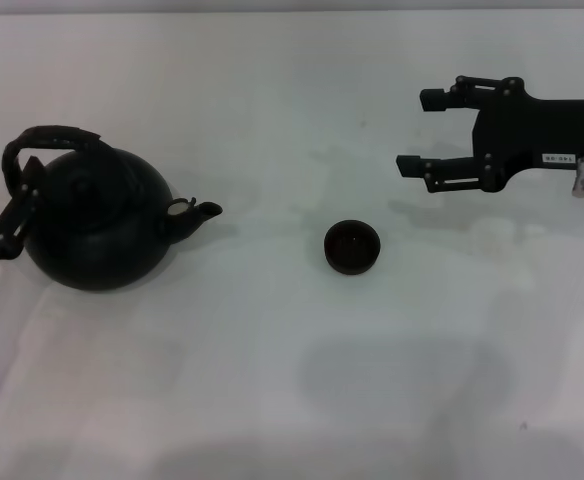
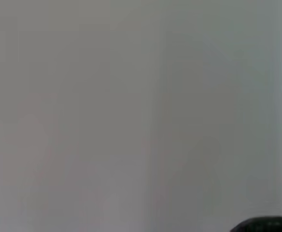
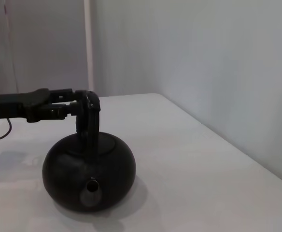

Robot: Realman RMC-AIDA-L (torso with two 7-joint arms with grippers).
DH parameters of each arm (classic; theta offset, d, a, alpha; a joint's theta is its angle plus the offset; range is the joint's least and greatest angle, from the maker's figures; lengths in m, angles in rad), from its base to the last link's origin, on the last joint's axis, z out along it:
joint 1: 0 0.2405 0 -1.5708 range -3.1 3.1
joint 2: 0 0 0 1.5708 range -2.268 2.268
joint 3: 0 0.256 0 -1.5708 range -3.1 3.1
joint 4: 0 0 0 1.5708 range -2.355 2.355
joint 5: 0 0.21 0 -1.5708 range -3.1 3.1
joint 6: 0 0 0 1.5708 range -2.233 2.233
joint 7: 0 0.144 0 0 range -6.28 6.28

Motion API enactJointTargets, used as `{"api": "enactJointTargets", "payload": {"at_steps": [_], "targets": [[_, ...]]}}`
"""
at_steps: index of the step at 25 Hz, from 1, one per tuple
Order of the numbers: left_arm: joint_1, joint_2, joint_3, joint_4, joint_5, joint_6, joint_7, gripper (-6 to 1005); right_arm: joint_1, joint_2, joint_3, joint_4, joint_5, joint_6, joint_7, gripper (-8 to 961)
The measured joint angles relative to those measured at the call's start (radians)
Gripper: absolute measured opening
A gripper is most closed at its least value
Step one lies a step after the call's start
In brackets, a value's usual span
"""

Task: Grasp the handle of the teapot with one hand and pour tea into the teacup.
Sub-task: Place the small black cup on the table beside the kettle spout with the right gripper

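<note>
The black-brown teapot (image 1: 97, 225) stands on the white table at the left, with its short spout (image 1: 204, 211) towards the teacup (image 1: 352, 247), a small dark bowl near the middle. My left gripper (image 1: 20, 192) comes in from the left edge and is shut on the left end of the arched handle (image 1: 57, 134). The right wrist view shows the teapot (image 3: 89, 169) spout-on, resting on the table, with the left gripper (image 3: 77, 104) clamped on the handle (image 3: 89, 118). My right gripper (image 1: 422, 131) hangs open behind and to the right of the teacup.
The white table (image 1: 272, 380) runs wide around both objects. A grey wall (image 3: 218, 72) stands along the table's far side. The left wrist view shows only blank grey and a dark sliver (image 2: 266, 225) at its edge.
</note>
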Motion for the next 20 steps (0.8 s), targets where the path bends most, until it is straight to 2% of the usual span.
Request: {"api": "enactJointTargets", "payload": {"at_steps": [9,20], "targets": [[-0.006,-0.001,-0.003,-0.007,-0.004,-0.029,-0.014,786,-0.008,0.000,0.006,0.022,0.002,-0.001,-0.015,868],[-0.014,0.002,-0.004,0.002,-0.008,-0.063,-0.087,674,-0.009,0.000,0.007,0.052,0.002,-0.004,-0.031,868]]}}
